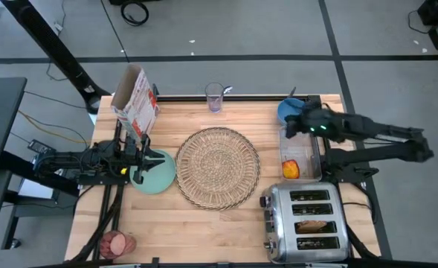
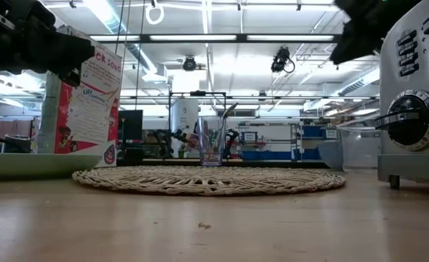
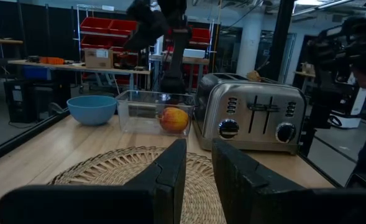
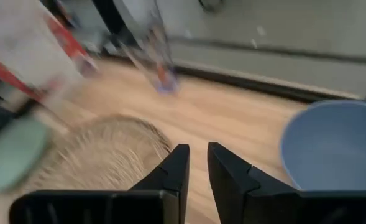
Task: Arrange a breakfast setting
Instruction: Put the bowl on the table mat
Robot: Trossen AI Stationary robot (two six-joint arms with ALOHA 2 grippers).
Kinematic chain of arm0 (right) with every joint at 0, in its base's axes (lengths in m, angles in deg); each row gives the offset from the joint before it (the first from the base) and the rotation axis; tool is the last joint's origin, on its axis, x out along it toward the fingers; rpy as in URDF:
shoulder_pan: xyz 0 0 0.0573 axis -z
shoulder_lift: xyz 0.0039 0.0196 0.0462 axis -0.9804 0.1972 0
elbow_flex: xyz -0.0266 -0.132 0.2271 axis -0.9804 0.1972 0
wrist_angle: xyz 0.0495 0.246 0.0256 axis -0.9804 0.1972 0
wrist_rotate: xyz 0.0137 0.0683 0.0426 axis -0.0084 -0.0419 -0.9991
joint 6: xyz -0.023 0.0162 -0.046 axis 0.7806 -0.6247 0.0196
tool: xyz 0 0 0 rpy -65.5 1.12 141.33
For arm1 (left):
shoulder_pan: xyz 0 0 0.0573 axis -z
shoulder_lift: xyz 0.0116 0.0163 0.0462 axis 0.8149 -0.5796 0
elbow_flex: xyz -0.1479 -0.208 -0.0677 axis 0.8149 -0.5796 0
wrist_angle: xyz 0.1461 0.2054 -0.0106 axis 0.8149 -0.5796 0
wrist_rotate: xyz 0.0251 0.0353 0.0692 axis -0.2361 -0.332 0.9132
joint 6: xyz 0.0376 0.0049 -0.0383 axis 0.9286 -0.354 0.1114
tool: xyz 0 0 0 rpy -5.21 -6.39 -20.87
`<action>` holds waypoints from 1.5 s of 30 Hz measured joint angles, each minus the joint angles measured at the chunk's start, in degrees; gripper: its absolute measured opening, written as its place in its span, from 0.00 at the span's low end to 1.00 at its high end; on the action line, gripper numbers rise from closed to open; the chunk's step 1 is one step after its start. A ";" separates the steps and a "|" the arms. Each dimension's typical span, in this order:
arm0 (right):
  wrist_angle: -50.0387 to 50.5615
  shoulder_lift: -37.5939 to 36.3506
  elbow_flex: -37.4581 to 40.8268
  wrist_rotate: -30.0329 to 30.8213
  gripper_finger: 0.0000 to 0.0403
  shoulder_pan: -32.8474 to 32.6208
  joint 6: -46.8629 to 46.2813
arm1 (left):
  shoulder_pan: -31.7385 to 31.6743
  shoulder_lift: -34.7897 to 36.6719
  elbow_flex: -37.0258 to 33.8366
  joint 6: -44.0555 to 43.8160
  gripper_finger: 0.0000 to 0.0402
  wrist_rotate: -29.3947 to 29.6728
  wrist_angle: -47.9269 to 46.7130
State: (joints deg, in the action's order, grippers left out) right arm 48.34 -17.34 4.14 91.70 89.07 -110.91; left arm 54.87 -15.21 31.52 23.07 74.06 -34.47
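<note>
The round wicker placemat [image 1: 219, 167] lies mid-table. The mint-green plate [image 1: 158, 179] rests flat on the table at the mat's left. My left gripper [image 1: 158, 158] hovers above the plate's far edge, part open and empty [image 3: 198, 177]. The blue bowl [image 1: 287, 110] stands at the far right. My right gripper [image 1: 293, 125] hangs beside it, slightly open and empty [image 4: 197, 168]. The apple [image 1: 291, 169] lies in a clear tub [image 1: 311, 152]. The toast [image 1: 315, 225] sits in a toaster slot. The pink drink [image 1: 117, 243] stands at the near left corner.
A cereal box [image 1: 137, 100] stands at the far left, just behind my left gripper. A clear glass [image 1: 215, 97] with a utensil in it stands at the far edge. The steel toaster [image 1: 306, 223] fills the near right corner.
</note>
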 joint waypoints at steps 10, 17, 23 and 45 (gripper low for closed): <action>5.05 24.86 -13.45 -15.23 0.47 17.96 0.82 | 0.00 0.00 0.00 0.00 0.21 -0.01 0.01; 11.37 39.29 -16.75 -22.59 0.54 28.94 3.49 | -0.01 0.00 0.00 0.00 0.21 -0.02 0.00; 11.40 45.31 -16.79 -21.14 0.52 32.22 6.30 | -0.01 0.00 0.00 0.00 0.21 -0.02 0.00; 13.42 47.13 -16.75 -7.89 0.40 26.05 8.88 | 0.00 0.00 0.00 0.00 0.21 -0.02 0.00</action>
State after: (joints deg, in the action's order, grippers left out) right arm 61.76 29.79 -12.60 83.81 115.12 -102.03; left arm 54.88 -15.21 31.52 23.07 74.04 -34.47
